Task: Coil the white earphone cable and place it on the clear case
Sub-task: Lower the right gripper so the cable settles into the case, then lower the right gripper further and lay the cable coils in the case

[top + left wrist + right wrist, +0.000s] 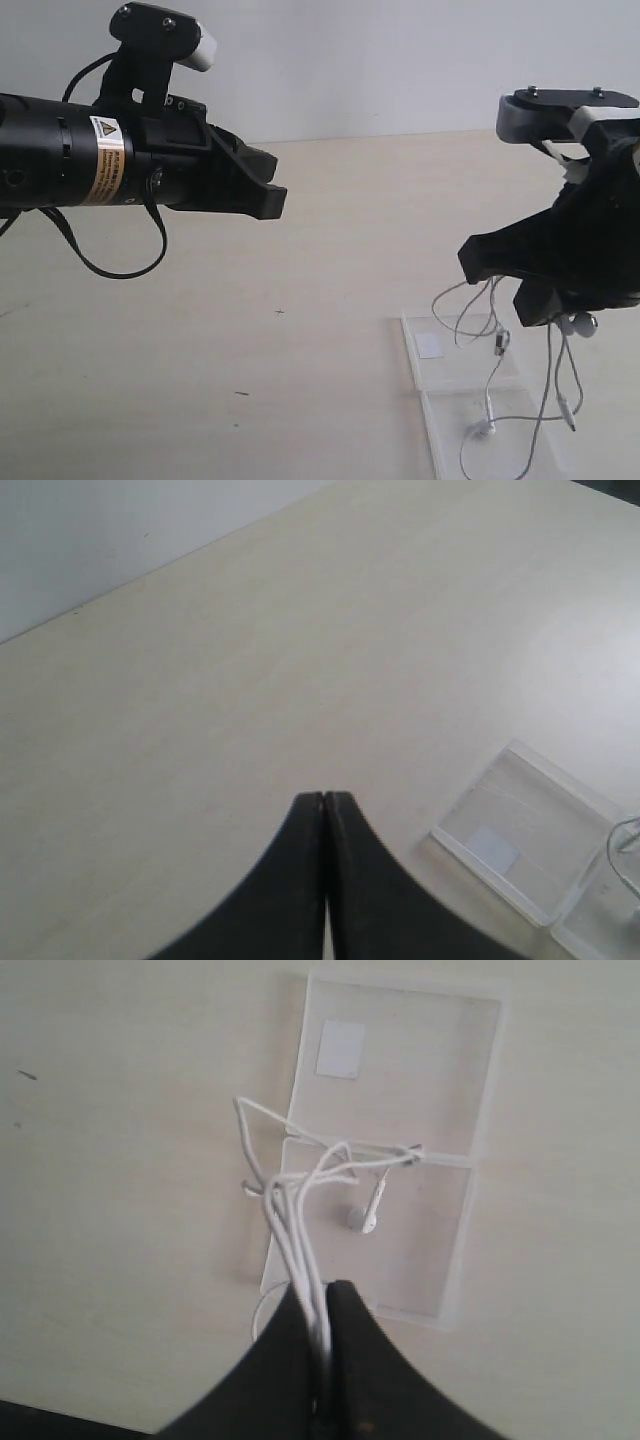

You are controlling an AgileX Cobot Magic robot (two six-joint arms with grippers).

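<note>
My right claw (326, 1295) clamps bunched thin white earphone cable (303, 1275), flat clear plastic case (487, 1070) below; I'd lower till loops pool inside its edges. Left claw (326, 800) closed, empty

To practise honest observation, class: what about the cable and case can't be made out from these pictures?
Exterior view: the case runs off the bottom edge.
Right wrist view: the right gripper covers the cable's pinched part and the case edge beneath it.
Left wrist view: the frame edge cuts the case and nearly all the cable.
Exterior view: the cable strands are too thin to trace where they cross.
</note>
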